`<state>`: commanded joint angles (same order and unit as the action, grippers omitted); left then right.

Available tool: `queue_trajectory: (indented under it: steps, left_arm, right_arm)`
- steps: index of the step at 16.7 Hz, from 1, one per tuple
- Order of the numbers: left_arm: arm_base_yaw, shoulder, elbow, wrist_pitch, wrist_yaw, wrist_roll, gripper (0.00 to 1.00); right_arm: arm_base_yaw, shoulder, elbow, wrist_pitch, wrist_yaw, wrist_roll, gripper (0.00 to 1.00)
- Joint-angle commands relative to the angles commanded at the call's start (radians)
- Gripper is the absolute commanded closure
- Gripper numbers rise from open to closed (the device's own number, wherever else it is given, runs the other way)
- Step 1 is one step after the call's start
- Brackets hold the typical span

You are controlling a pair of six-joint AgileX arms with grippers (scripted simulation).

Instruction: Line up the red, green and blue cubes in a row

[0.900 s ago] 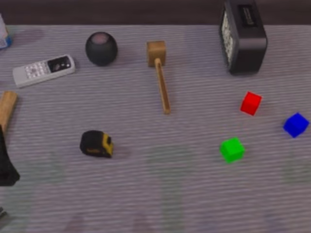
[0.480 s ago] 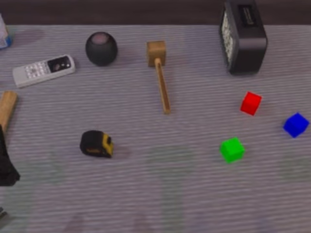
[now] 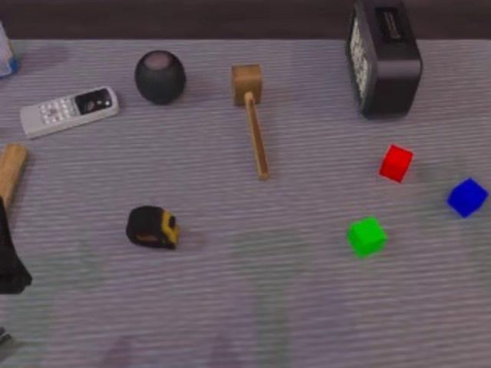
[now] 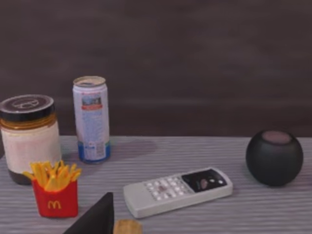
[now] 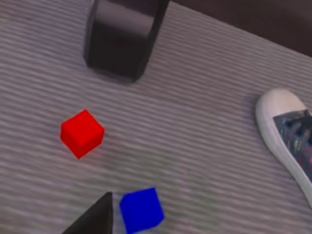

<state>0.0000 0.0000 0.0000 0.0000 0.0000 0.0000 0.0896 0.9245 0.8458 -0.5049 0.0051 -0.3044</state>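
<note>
On the right side of the table the red cube (image 3: 396,163) lies farthest back. The green cube (image 3: 366,236) sits nearer the front and slightly left of it. The blue cube (image 3: 467,197) is close to the right edge. All three stand apart, in a loose triangle. In the right wrist view a dark tip of my right gripper (image 5: 95,217) shows just beside the blue cube (image 5: 141,209), with the red cube (image 5: 82,133) farther off. My right arm is outside the top view. My left arm (image 3: 9,264) stays at the left edge, and a tip of its gripper (image 4: 97,217) shows.
A black-and-yellow tape measure (image 3: 153,228), a wooden mallet (image 3: 252,123), a round black speaker (image 3: 159,77), a remote (image 3: 69,111) and a black box (image 3: 383,57) share the table. A shoe (image 5: 287,136) lies right of the blue cube. A can (image 4: 91,118), jar (image 4: 28,136) and fries (image 4: 54,189) stand far left.
A faint shadow on the table's right side has shifted from near the front edge back toward the red and blue cubes. The cubes and the left arm have not moved.
</note>
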Motion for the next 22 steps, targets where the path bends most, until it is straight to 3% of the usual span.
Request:
queue_trajectory:
  steps: [6,12,17,22]
  left_arm:
    - [0.0,0.0,0.0,0.0,0.0,0.0,0.0]
    - [0.0,0.0,0.0,0.0,0.0,0.0,0.0]
    - [0.0,0.0,0.0,0.0,0.0,0.0,0.0]
    - [0.0,0.0,0.0,0.0,0.0,0.0,0.0]
  right_arm:
    - [0.065,0.718,0.586,-0.371,0.001,-0.215,0.0]
    - [0.121,1.25,1.067,-0.659,0.0,-0.39,0.0]
    - [0.147,1.505,1.318,-0.786,0.001,-0.475,0.0]
    - [0.151,1.537,1.354,-0.804,0.001,-0.488,0.0]
